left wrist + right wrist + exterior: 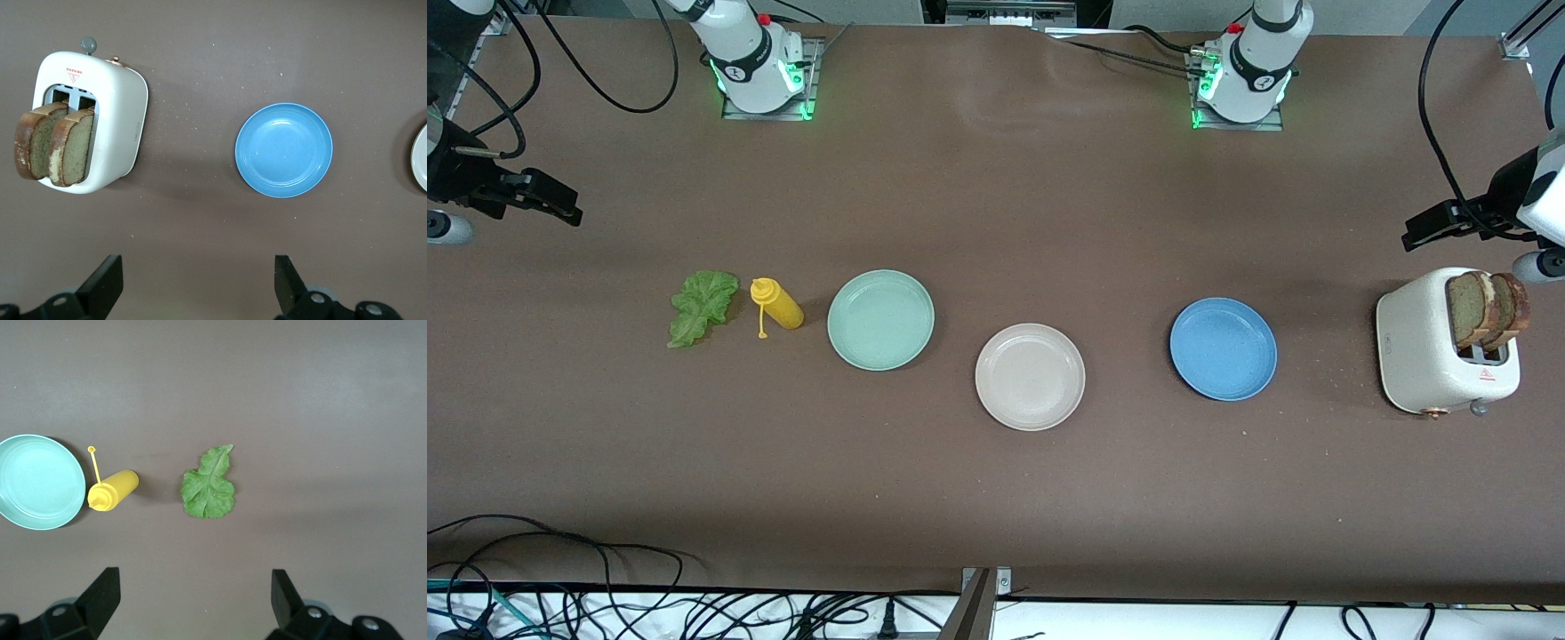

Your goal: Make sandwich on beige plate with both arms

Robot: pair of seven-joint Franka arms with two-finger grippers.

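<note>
Waiting at the ends of the brown surface [996, 204], both arms hang with nothing held and the sandwich unbuilt.

The white toaster [1445, 345] sits at the left arm's end with two bread slices [1489, 308] standing up out of its slots, likely so they can be pinched from above. The beige plate [1030, 376] lies bare mid-surface, nearest the front camera, between the mint-green plate [880, 319] and the blue plate [1223, 348], within reach of both arms. The lettuce leaf [702, 307] lies flat beside the yellow squeeze bottle [777, 304] toward the right arm's end. The left gripper [199, 288] hovers by the toaster, fingers spread wide, empty; the right gripper [195, 605] hovers near the lettuce, equally wide, touching nothing.
</note>
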